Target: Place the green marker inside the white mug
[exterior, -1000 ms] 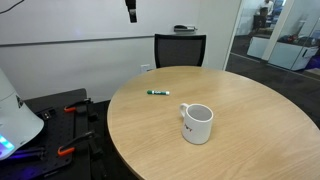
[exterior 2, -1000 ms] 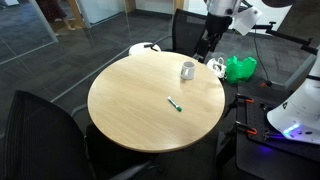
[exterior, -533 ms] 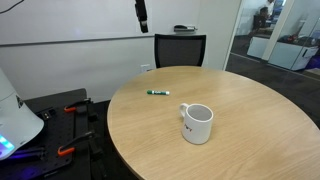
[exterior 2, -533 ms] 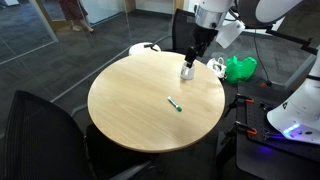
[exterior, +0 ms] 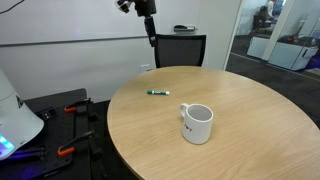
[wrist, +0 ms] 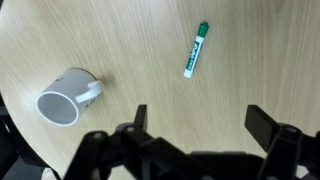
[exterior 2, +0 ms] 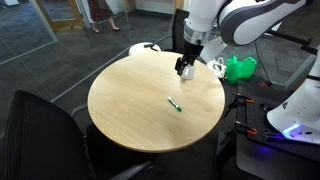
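As the wrist view is swept from its left edge, the white mug (wrist: 65, 100) is met first. It stands upright on the tabletop (wrist: 130, 40), mouth open, handle turned toward the middle of the picture.

Further right the green marker (wrist: 196, 49) is picked up, lying flat on the wood and well apart from the mug. Its long axis runs almost straight up the picture, tipped slightly right at the top, where the green cap sits. The paler end is pointed down toward the claw (wrist: 198, 116).

The claw is spread wide and nothing is held in it. One of its fingers (wrist: 140, 117) is seen left of the marker's line, the other far out to the right. The marker is thus placed ahead of the claw, close to its centre line, with its length almost crosswise to the line between the fingers. That is judged a favourable lie: little wrist turning should be needed, mainly a forward shift and a long descent.

In an exterior view the claw (exterior: 150, 28) is seen well above the tabletop. The marker is slim, short and light-looking, a little longer than the mug is tall.
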Robot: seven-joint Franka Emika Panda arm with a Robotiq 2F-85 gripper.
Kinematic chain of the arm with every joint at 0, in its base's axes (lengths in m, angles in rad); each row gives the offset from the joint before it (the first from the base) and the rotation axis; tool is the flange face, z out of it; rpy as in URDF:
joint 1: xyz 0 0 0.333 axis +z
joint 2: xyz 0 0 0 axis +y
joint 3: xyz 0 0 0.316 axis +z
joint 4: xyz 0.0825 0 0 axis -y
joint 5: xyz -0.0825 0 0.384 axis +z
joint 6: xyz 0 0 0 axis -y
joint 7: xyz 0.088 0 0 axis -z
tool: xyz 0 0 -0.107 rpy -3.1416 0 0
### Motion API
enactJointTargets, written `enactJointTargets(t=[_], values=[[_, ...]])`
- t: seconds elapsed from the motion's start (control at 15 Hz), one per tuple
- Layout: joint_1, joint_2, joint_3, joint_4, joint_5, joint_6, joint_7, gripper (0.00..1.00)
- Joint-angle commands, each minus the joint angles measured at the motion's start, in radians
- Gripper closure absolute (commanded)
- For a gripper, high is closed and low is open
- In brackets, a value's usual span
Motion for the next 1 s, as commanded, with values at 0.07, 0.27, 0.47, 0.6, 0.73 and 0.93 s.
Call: enactJointTargets(t=[0.07, 0.27, 0.47, 0.6, 0.73, 0.93], values=[[0.025, 0.095, -0.027, 0.053, -0.061, 0.03, 0.114, 0.0], [0.042, 0.15, -0.046, 0.072, -0.05, 0.073, 0.139, 0.0], [0.061, 0.145, -0.068, 0.052, -0.021, 0.084, 0.101, 0.0], [0.069, 0.175, -0.076, 0.063, -0.012, 0.101, 0.1, 0.0], [0.072, 0.186, -0.078, 0.071, -0.01, 0.102, 0.099, 0.0], [0.073, 0.187, -0.078, 0.074, -0.01, 0.102, 0.099, 0.0]])
